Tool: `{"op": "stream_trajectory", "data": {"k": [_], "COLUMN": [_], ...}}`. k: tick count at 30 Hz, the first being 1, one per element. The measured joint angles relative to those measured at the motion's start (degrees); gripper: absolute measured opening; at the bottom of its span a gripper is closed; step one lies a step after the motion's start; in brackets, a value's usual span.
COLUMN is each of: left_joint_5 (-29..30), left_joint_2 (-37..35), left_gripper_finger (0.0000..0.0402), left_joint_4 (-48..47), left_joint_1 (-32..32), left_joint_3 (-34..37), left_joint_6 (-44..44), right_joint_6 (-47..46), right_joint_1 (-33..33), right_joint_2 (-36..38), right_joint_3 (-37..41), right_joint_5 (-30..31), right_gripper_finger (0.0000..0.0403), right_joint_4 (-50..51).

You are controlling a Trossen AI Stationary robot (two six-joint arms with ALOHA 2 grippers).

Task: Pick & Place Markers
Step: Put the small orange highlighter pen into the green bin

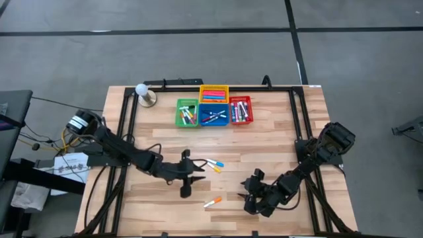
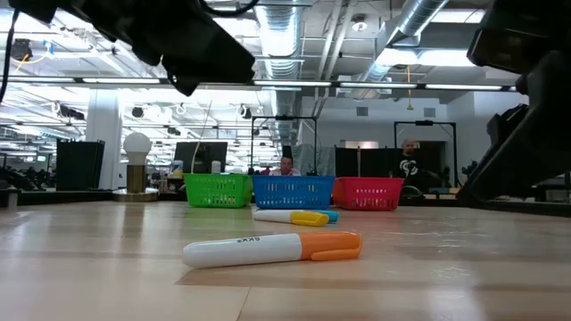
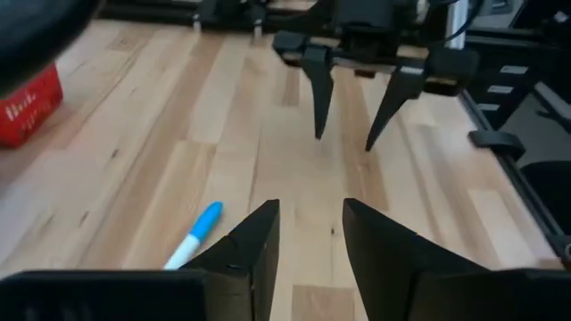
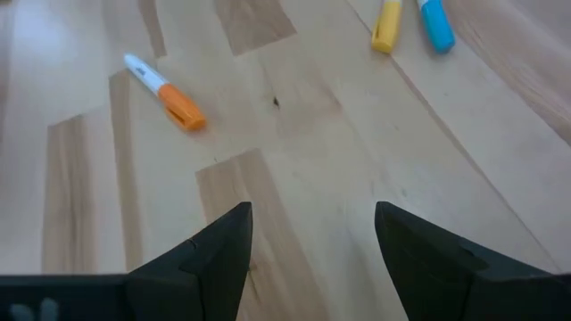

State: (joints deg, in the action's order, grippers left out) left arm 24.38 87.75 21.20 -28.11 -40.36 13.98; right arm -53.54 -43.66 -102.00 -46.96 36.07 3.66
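Three markers lie flat on the wooden table. An orange-capped marker (image 1: 212, 202) (image 2: 272, 249) (image 4: 165, 92) sits nearest the front edge. A yellow-capped marker (image 1: 213, 168) (image 4: 386, 22) and a blue-capped marker (image 1: 215, 162) (image 3: 198, 232) (image 4: 435, 22) lie side by side behind it. My left gripper (image 1: 197, 174) (image 3: 310, 218) is open, just left of the blue and yellow pair. My right gripper (image 1: 246, 192) (image 4: 312, 223) (image 3: 343, 107) is open, to the right of the orange marker and facing left. More markers lie in the baskets.
Green basket (image 1: 187, 112) (image 2: 217, 189), yellow basket (image 1: 213, 93), blue basket (image 1: 214, 114) (image 2: 293, 191) and red basket (image 1: 240, 110) (image 2: 368, 193) stand in a cluster at the far middle. A bulb on a round base (image 1: 143, 94) stands left of them. A black frame runs along the table's sides.
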Motion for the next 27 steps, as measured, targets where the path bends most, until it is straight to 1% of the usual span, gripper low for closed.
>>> {"op": "stream_trajectory", "data": {"k": [6, 9, 13, 22, 24, 27], "left_joint_5": [0.2, 0.5, -2.1, -2.1, -2.1, -2.1], "left_joint_2": [2.9, 5.5, 9.5, 15.8, 16.8, 17.8], "left_gripper_finger": [0.012, 0.012, 0.0118, 0.0117, 0.0117, 0.0117], "left_joint_4": [0.2, 2.2, 7.9, 8.0, 8.0, 7.4], "left_joint_1": [0.0, 0.2, 0.0, 0.2, 0.3, 0.5], "left_joint_3": [0.0, 0.0, -0.3, -4.1, -4.6, -4.7], "left_joint_6": [6.0, 7.7, 7.7, 4.8, 3.2, 2.8], "right_joint_6": [0.0, 1.5, 2.8, 3.1, 3.6, 4.0], "right_joint_1": [0.4, 0.6, 0.3, 0.2, 0.2, 0.2], "right_joint_2": [0.0, 0.0, 0.0, 0.0, 0.0, 0.0], "right_joint_3": [0.0, 0.0, 0.0, 0.0, 0.0, 0.0], "right_joint_5": [0.0, -0.1, 0.0, 0.1, 0.1, 0.1], "right_gripper_finger": [0.0226, 0.0226, 0.0226, 0.0226, 0.0226, 0.0226], "right_joint_4": [-2.0, -2.6, -3.4, -4.2, -4.2, -4.2]}}
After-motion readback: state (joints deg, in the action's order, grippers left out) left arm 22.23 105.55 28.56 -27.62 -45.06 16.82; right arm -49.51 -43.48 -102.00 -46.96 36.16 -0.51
